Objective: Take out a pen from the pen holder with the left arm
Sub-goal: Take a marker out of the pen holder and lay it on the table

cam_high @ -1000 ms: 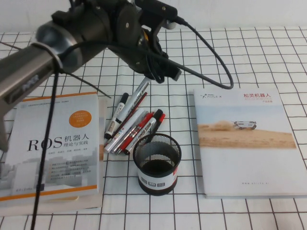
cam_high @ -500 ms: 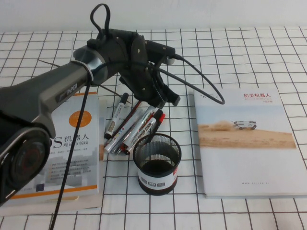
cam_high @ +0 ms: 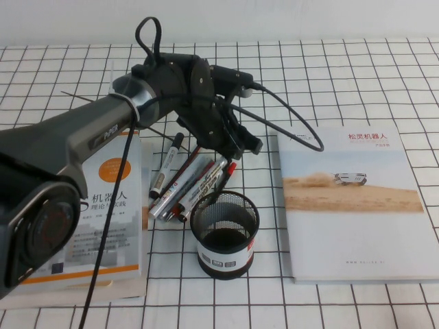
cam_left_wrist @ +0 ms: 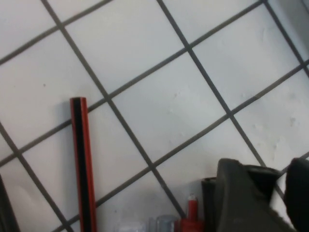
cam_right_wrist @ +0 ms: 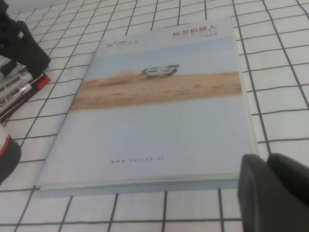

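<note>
Pens [cam_high: 185,181] on checked cloth [cam_high: 343,82], left jaws above

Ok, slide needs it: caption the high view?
Left gripper low over pens beside the mesh pen holder; right gripper off-frame by the booklet.

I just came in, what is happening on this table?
The left end effector hangs low over a row of pens lying on the table, beside the black mesh pen holder. Whether it grips one cannot be told. The right end effector is apart, by the near edge of the AgileX booklet.
</note>
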Robot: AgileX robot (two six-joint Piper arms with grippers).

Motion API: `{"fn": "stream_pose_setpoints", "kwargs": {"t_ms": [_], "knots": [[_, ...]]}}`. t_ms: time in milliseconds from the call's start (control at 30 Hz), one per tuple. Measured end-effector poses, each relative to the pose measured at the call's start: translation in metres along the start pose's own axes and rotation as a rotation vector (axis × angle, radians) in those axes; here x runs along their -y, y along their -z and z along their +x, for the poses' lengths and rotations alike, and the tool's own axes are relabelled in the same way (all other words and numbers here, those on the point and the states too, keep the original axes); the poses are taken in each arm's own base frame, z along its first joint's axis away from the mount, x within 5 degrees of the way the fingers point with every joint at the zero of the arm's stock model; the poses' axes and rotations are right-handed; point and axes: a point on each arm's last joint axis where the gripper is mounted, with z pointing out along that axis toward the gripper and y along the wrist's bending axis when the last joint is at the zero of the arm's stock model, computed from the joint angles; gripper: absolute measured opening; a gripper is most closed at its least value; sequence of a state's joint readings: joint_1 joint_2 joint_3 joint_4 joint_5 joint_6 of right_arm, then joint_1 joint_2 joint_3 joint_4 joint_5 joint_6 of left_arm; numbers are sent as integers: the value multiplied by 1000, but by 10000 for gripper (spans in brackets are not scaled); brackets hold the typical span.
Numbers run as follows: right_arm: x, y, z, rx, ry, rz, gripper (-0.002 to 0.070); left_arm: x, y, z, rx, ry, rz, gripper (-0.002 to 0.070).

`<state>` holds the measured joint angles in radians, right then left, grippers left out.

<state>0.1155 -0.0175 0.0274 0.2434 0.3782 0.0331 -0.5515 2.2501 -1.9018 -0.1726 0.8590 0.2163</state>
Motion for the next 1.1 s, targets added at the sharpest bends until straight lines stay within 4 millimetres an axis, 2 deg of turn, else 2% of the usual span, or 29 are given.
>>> {"fn": "stream_pose_setpoints", "kwargs": {"t_ms": [133, 200, 333, 467, 567, 633, 733, 800, 900, 1100], "knots": [[0, 0, 0, 0, 0, 0, -12, -1, 1, -1, 9, 2, -3, 327], [0, 0, 0, 0, 0, 0, -12, -1, 5, -3, 21, 1, -4, 367], [0, 0, 0, 0, 0, 0, -13, 0, 21, -7, 54, -10, -17, 389], [0, 0, 0, 0, 0, 0, -13, 4, 53, -6, 113, -17, -29, 391], [0, 0, 0, 0, 0, 0, -13, 8, 84, 1, 184, -18, -43, 345], [0, 0, 0, 0, 0, 0, -12, 11, 102, 10, 231, -18, -55, 274], [0, 0, 0, 0, 0, 0, -13, 15, 124, 31, 296, -15, -72, 112], [0, 0, 0, 0, 0, 0, -13, 18, 141, 45, 333, -15, -81, 47], [0, 0, 0, 0, 0, 0, -12, 23, 167, 66, 389, -14, -91, 13], [0, 0, 0, 0, 0, 0, -12, 33, 216, 115, 549, -2, -115, 0]]}}
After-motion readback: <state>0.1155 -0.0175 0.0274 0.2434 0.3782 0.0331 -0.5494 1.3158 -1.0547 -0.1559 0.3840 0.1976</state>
